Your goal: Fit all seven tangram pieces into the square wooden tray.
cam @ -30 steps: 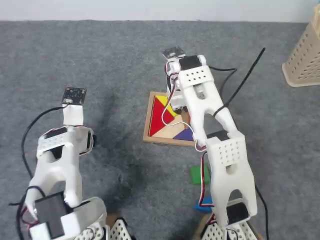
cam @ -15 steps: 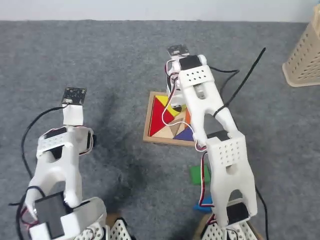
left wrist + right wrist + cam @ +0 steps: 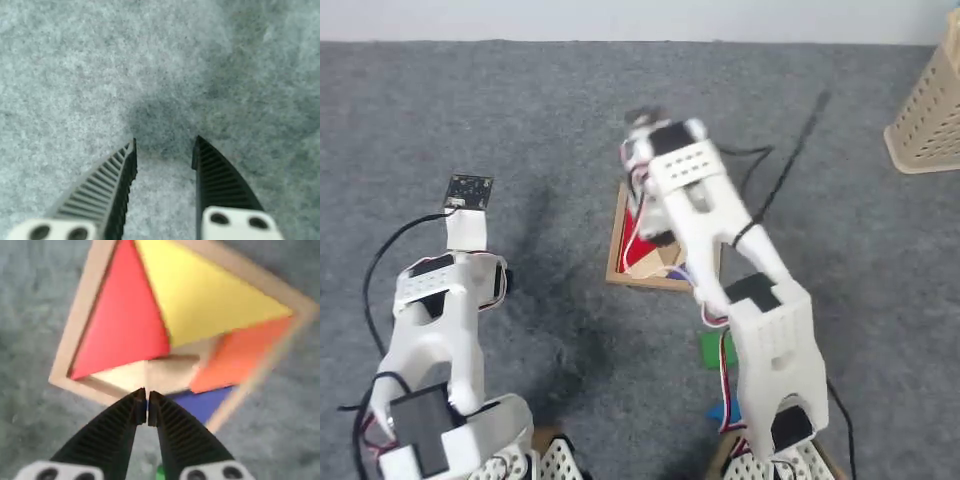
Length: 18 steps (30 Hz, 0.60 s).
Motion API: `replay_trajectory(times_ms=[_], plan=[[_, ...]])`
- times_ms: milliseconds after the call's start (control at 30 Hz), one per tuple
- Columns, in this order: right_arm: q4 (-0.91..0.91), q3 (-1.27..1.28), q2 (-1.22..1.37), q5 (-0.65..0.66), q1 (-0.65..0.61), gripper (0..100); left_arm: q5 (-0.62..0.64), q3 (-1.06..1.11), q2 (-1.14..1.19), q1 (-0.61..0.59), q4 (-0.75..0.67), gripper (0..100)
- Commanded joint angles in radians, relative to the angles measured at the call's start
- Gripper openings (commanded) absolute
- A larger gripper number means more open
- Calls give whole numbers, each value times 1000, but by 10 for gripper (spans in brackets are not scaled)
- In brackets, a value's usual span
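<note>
While my right arm (image 3: 700, 200) covers most of the tray (image 3: 614, 243) from above, the wrist view shows the red triangle (image 3: 125, 325), yellow triangle (image 3: 200, 295), orange piece (image 3: 240, 355) and blue piece (image 3: 200, 402) seated inside. Right pincer (image 3: 146, 405) is clenched on nothing at the tray's edge. Left pincer (image 3: 165, 145) is released over the grey desk (image 3: 75, 60). Green piece (image 3: 708, 348) lies on the desk near the tray, half hidden.

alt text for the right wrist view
The shut claw hangs over the rim of the wooden tray, which holds red, yellow, orange and blue pieces around a bare wood gap. Grey carpet lies around the tray.
</note>
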Motion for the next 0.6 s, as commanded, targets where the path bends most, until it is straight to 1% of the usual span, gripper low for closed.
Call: replay_trajectory(times_ms=[0,133,200,400,567], plan=[[-173,184,-189,0,1,6,-9,-2,-54,2,-17,177],[-372,431,-338,8,-5,6,-9,-2,-54,2,-17,177],[-440,522,-371,11,-1,6,-9,-2,-54,2,-17,177],[-456,548,-317,46,4,6,-9,-2,-54,2,-17,177],[-433,474,-231,83,62,6,-9,-2,-54,2,-17,177]])
